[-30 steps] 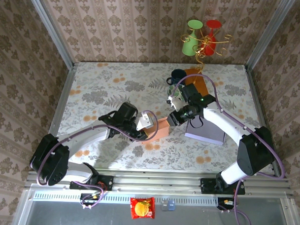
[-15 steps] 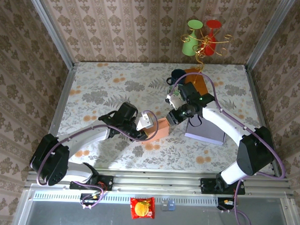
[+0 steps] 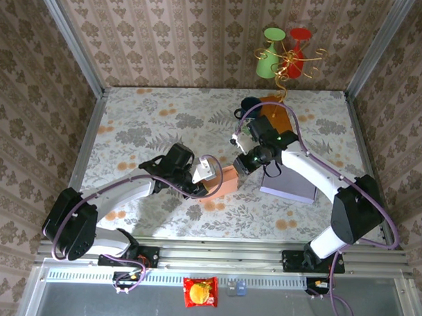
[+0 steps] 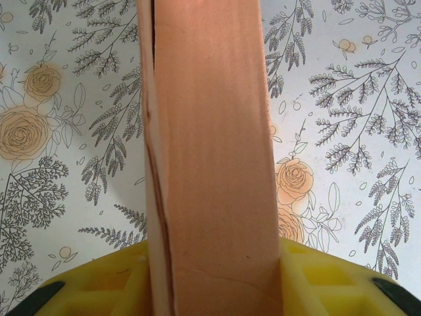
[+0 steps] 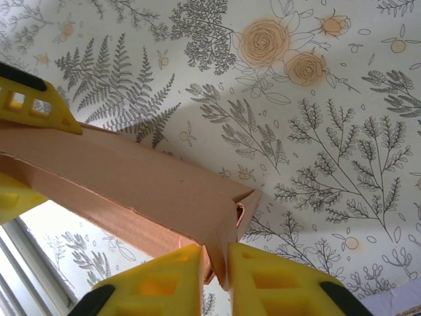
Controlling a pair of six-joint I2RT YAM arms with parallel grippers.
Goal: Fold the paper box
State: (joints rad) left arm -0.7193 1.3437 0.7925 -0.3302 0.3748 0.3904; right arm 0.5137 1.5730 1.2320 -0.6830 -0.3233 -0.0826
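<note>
The paper box [image 3: 225, 181] sits just left of the lilac pad [image 3: 293, 187]. The left pincer [image 4: 210, 270] is clamped across its body, and the right pincer [image 5: 214, 266] nips one corner edge. Pulling against that firm hold could tear the thin card, or the shallow corner bite could slip free.

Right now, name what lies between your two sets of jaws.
The paper box, in the top view: left jaws clamp one end, right jaws pinch the other corner.

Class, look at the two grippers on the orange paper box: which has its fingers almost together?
The right gripper: its fingers nearly meet around a thin corner edge of the paper box. The left gripper spans the box's full width, fingers well apart.
</note>
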